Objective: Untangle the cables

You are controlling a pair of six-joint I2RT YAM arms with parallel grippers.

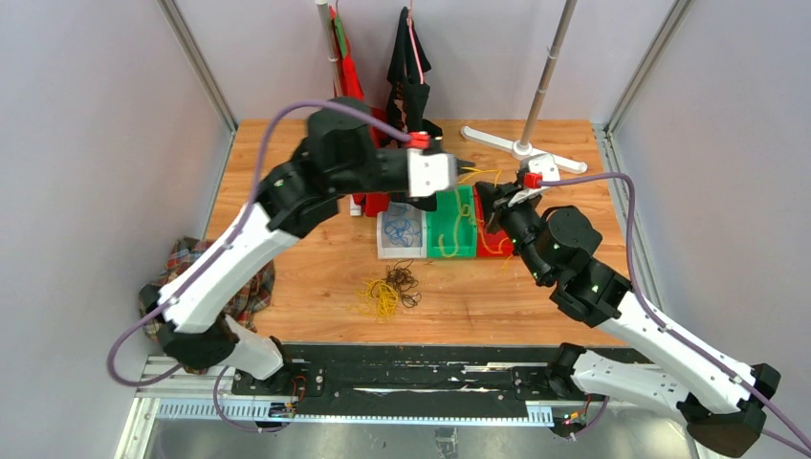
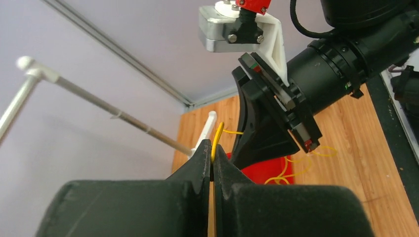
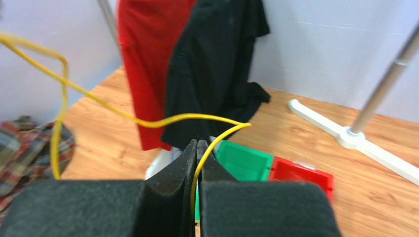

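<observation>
Left gripper (image 2: 212, 160) and right gripper (image 3: 197, 148) each pinch yellow cable (image 3: 148, 122), jaws closed on it, raised toward far edge. Likely stretching it clear of pile (image 1: 390, 290) near centre.

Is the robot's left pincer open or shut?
Shut. The left pincer has its two black fingers pressed together, and the yellow cable is pinched between their tips.
</observation>
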